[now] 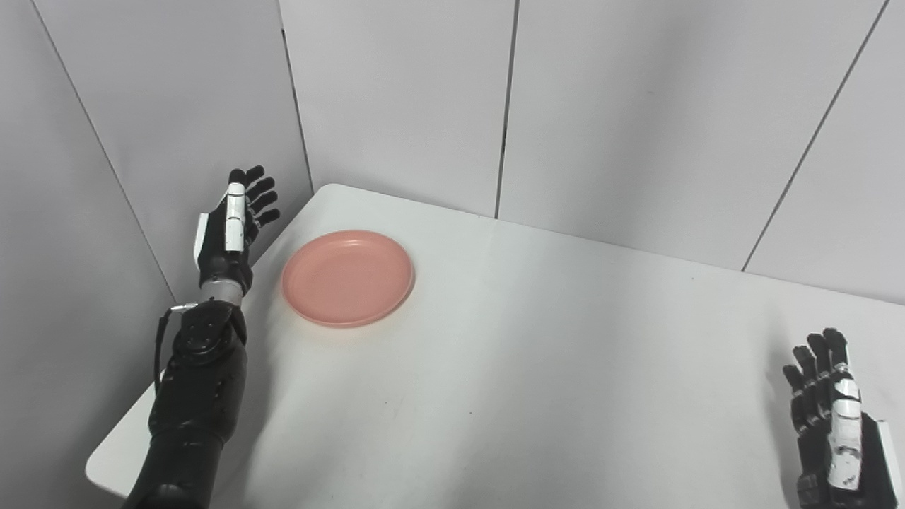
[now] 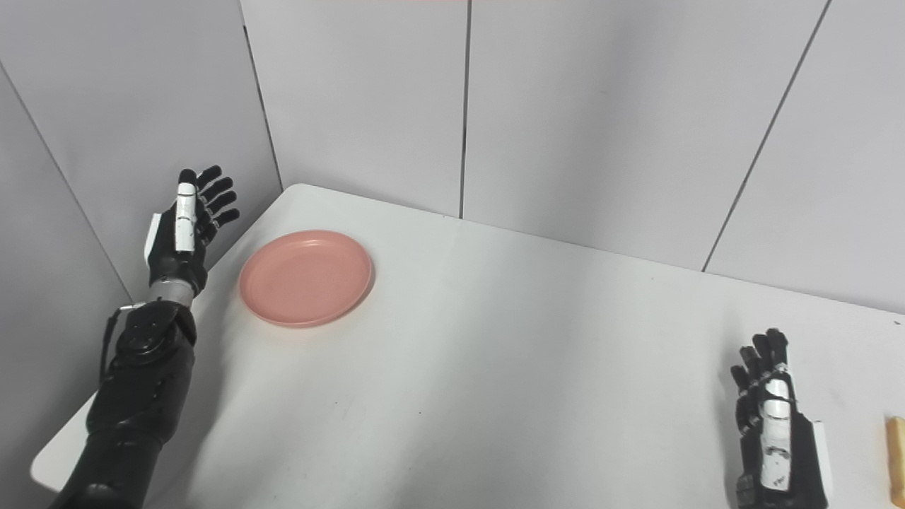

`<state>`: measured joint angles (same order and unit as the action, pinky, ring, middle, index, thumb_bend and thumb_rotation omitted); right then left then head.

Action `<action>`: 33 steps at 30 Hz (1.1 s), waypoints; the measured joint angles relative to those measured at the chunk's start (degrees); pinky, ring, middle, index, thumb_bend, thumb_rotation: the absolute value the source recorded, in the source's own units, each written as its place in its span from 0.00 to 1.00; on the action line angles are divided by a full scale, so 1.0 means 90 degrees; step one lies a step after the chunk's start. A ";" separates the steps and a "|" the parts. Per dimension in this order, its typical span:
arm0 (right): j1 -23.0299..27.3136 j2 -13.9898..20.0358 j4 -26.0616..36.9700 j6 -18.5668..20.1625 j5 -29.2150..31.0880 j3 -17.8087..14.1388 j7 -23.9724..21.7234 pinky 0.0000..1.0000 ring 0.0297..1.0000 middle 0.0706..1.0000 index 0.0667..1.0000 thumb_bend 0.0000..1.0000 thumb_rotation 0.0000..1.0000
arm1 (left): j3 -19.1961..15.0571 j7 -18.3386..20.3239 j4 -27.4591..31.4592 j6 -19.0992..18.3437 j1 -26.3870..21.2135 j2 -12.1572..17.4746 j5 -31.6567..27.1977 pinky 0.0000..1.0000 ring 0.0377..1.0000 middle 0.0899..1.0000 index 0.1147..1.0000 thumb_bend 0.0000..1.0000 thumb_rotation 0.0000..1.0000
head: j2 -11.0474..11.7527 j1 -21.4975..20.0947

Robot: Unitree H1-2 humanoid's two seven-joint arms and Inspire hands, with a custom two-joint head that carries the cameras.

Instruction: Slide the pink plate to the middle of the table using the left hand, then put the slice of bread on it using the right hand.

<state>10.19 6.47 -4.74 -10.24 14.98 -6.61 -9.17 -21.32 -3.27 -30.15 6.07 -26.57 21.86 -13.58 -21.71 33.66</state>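
Note:
The pink plate (image 1: 348, 276) lies empty on the white table (image 1: 537, 367), near its far left corner. My left hand (image 1: 232, 227) is raised just off the table's left edge, to the left of the plate and apart from it, fingers spread and holding nothing. My right hand (image 2: 776, 431) hovers low at the near right of the table, open with fingers pointing away. Only a thin edge of the bread slice (image 2: 896, 459) shows at the right border of the right eye view, just right of my right hand.
Grey wall panels (image 1: 608, 106) close in the table at the back and on the left. The left forearm (image 1: 198, 403) runs along the table's rounded near left corner.

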 measured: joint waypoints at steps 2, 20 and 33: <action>0.0000 -0.0001 0.0000 0.0000 0.0000 -0.0001 0.0000 1.00 0.98 0.99 1.00 0.50 0.91 | 0.0008 0.0056 -0.0110 0.0000 -0.0036 0.0000 -0.0029 0.77 0.79 0.78 0.78 0.74 1.00 | -0.0019 0.0010; -0.0005 0.0002 0.0012 -0.0001 0.0035 -0.0006 -0.0030 1.00 0.99 0.99 1.00 0.48 0.93 | 0.0202 0.0432 -0.1791 0.0680 -0.0557 -0.0155 -0.0148 0.81 0.81 0.79 0.79 0.72 1.00 | -0.0088 0.0010; -0.0030 0.0014 0.0043 -0.0001 0.0042 -0.0010 -0.0031 1.00 0.99 0.99 1.00 0.49 0.92 | 0.0305 0.0420 -0.2264 0.1117 -0.0735 -0.0153 -0.0078 0.81 0.80 0.78 0.78 0.74 1.00 | -0.0146 0.0029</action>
<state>9.92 6.59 -4.35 -10.24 15.36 -6.70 -9.45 -18.58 0.51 -50.53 16.13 -33.18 20.48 -14.28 -23.03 33.93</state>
